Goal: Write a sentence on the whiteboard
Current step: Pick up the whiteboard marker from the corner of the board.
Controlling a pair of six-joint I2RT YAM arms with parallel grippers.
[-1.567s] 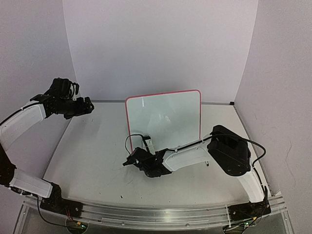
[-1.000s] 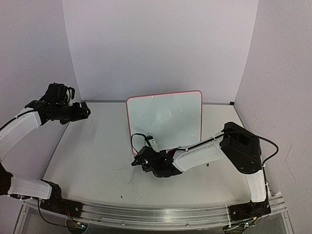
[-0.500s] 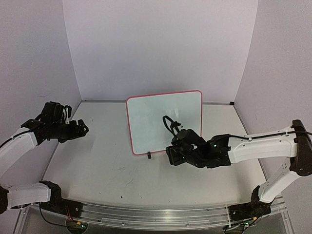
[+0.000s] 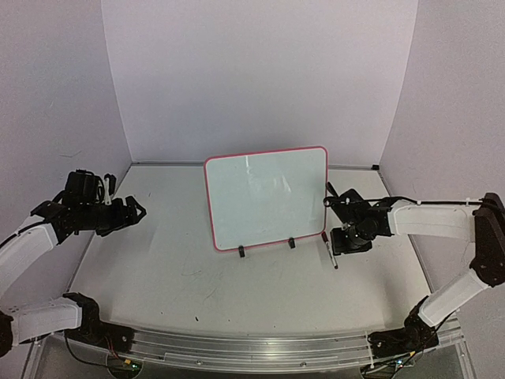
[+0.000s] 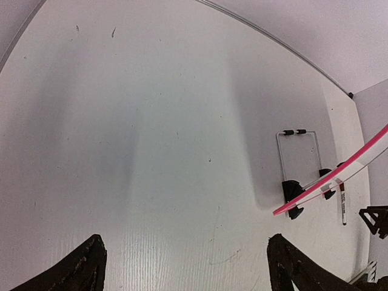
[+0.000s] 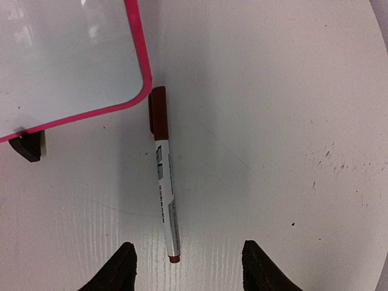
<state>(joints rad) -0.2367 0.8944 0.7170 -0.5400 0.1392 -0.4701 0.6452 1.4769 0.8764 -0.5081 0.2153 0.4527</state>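
Pale walls enclose a white surface (image 4: pixel 158 260); the whiteboard (image 4: pixel 268 197) stands at centre. At its 4 o'clock lies a marker (image 6: pixel 165 200), label print unreadable, under the spread, empty right gripper (image 6: pixel 189 270). At 9 o'clock the left gripper (image 5: pixel 188 270) hovers, spread.

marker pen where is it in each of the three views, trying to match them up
Top external: the marker pen lies just right of the whiteboard, by its lower right corner.
Left wrist: far right, thin and pale, just beyond the board's rim.
Right wrist: centre, dark red cap nearest the board's corner.
Shared landmark: the whiteboard's pink rim.
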